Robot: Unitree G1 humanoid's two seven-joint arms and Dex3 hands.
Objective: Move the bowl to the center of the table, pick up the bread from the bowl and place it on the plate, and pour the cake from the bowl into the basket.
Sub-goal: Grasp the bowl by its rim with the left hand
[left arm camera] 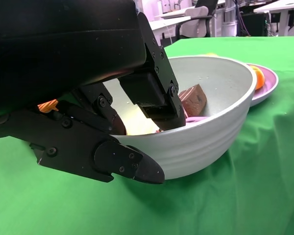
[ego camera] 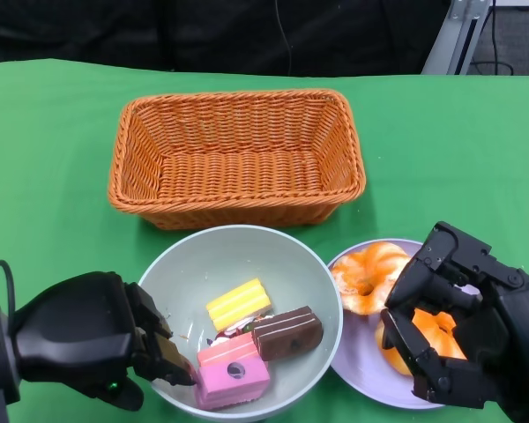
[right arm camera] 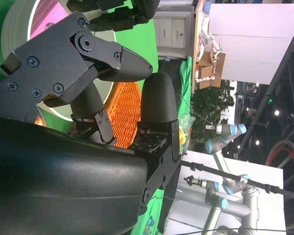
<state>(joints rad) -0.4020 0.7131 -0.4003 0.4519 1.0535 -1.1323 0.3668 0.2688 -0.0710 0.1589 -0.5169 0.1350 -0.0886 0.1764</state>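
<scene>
The pale bowl [ego camera: 247, 264] sits near the front middle of the green worktop [ego camera: 53, 159], just below the wicker basket [ego camera: 238, 154] and right beside the lilac plate [ego camera: 370, 370]. It looks stiff, smooth and a bit slippery, probably light, so the rim is the sensible place to take it. The left robot hand [ego camera: 97, 339] is placed for just that: fingers inside the near wall, thumb under the outer side, straddling the rim, not yet closed on it. Inside lie the cake pieces, pink [ego camera: 232, 372], yellow [ego camera: 238, 304] and chocolate [ego camera: 286, 332]; they seem loose blocks that would slide out when tipped. Two orange breads [ego camera: 366, 273] rest on the plate. The right robot hand [ego camera: 463, 326] hovers over them, fingers apart, apparently holding nothing. I can read no labels or writing anywhere.
</scene>
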